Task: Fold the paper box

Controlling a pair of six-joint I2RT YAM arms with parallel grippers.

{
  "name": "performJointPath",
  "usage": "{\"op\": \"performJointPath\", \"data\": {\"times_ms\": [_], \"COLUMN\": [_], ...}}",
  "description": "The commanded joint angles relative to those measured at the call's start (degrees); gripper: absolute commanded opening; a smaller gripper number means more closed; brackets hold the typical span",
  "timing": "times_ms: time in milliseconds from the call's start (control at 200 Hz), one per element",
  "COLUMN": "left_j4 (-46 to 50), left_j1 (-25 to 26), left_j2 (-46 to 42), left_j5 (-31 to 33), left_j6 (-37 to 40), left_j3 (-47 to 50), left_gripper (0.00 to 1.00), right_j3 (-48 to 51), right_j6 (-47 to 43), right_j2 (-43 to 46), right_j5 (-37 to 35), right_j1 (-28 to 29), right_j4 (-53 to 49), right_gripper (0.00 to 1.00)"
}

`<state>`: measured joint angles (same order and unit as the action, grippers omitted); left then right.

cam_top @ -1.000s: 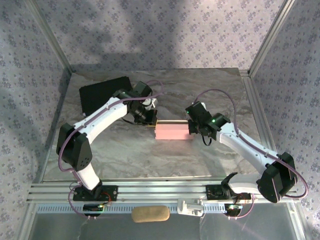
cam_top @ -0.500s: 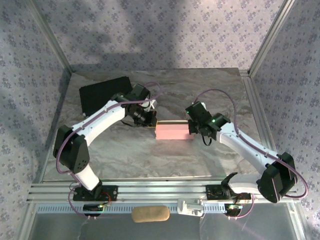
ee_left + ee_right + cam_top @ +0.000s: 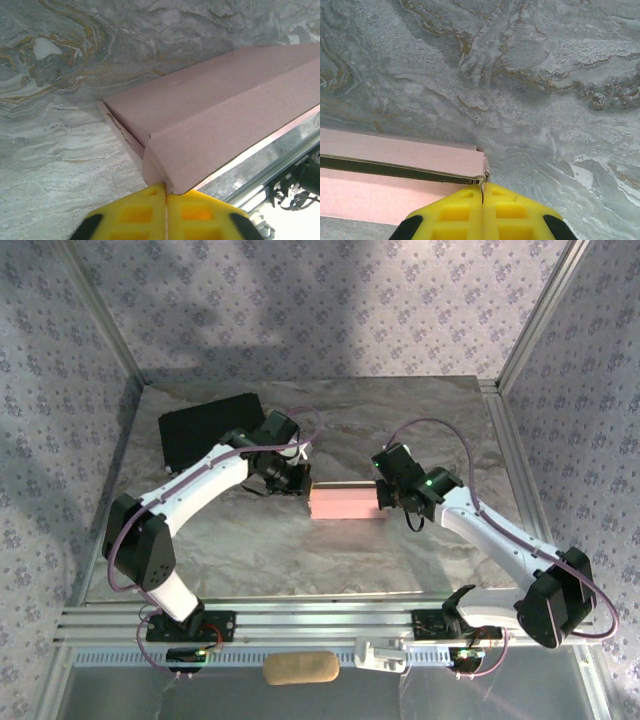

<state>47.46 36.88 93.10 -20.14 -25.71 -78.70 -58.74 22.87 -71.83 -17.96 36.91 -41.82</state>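
The paper box (image 3: pixel 345 504) is held up, folded and pale pink, over the middle of the marble table, long side left to right. My left gripper (image 3: pixel 308 487) is at its left end. In the left wrist view the yellow fingers (image 3: pixel 125 215) stand together at the left gripper (image 3: pixel 166 188), with the box's folded corner flap (image 3: pixel 215 110) pinched between their tips. My right gripper (image 3: pixel 381 502) is at the right end. In the right wrist view the right gripper (image 3: pixel 482 186) is shut on the thin edge at the corner of the box (image 3: pixel 395 155).
A black rectangular case (image 3: pixel 205 427) lies at the back left, just behind the left arm. Aluminium rails (image 3: pixel 320 622) run along the near edge, with a tan oblong object (image 3: pixel 300 668) and a white part (image 3: pixel 380 652) in front of them. Patterned walls close in the sides and back.
The left arm's elbow has swung a little to the left and its wrist has turned slightly at the box's left end. The box and the right arm have stayed put.
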Motion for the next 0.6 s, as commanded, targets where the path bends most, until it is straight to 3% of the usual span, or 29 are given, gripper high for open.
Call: {"op": "performJointPath", "data": {"times_ms": [0,70,125,595], "left_j4": [3.26,4.33,5.50,7.67], "left_j1": [0.76,0.85,0.81,1.67], "left_j2": [-2.40,-3.11,-3.09,-0.59], "left_j5": [1.69,3.31,4.34,8.00], "left_j6": [-0.01,0.13,0.72,2.77], "left_j3": [-3.29,-4.78,-5.86,-5.59], "left_gripper": [0.25,0.35,0.37,0.30], "right_j3": [0.04,0.03,0.03,-0.32], "right_j6": [-1.63,-2.45,-3.13,-3.63], "right_j2": [1.22,1.17,1.17,-0.15], "right_j5": [1.00,1.45,1.98,3.23], "right_j1": [0.06,0.08,-0.21,-1.14], "right_j4": [-0.80,-0.80,-1.11,-0.79], "right_gripper": [0.00,0.00,0.00,0.00]}}
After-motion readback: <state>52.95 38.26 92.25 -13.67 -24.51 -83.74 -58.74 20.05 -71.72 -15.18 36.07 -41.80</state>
